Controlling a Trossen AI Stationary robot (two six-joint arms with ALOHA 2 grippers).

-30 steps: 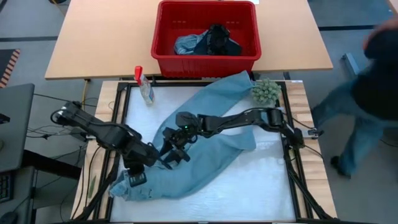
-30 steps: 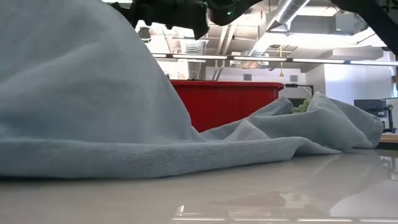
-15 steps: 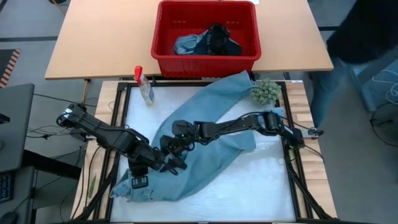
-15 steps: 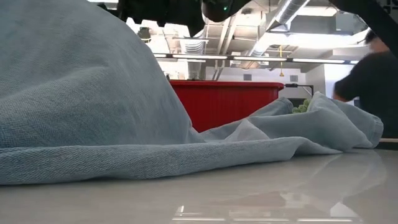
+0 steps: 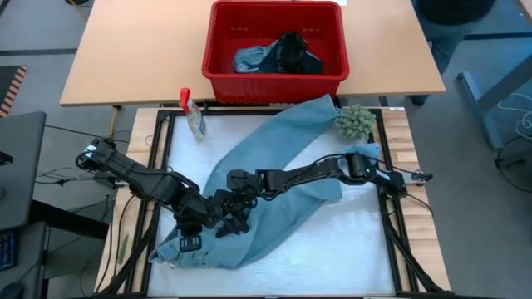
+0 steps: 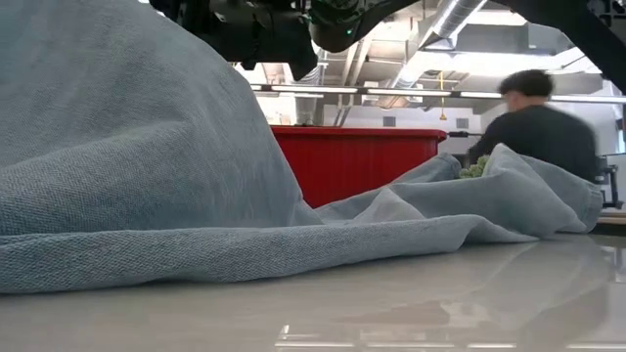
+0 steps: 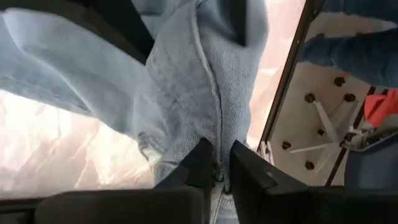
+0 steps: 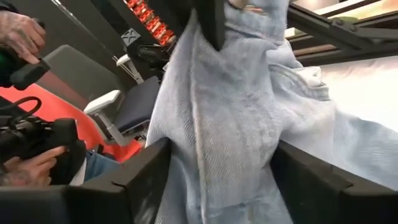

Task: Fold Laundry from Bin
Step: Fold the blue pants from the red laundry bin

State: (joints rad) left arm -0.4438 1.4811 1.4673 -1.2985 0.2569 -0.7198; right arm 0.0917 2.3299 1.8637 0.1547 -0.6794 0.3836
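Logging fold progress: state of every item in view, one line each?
light blue garment: spread on the table, unfolded, one part lifted
left gripper: jaws shut on the light blue garment
right gripper: jaws wide, cloth between them
bin: upright, still holds laundry
spray bottle: standing upright

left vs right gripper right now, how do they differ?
Left gripper is pinched shut on a fold of the light blue garment; right gripper has its fingers spread wide around a thick bunch of it. The left arm reaches in from the table's left edge, the right arm from the right edge. Both meet at the garment's lower left part.
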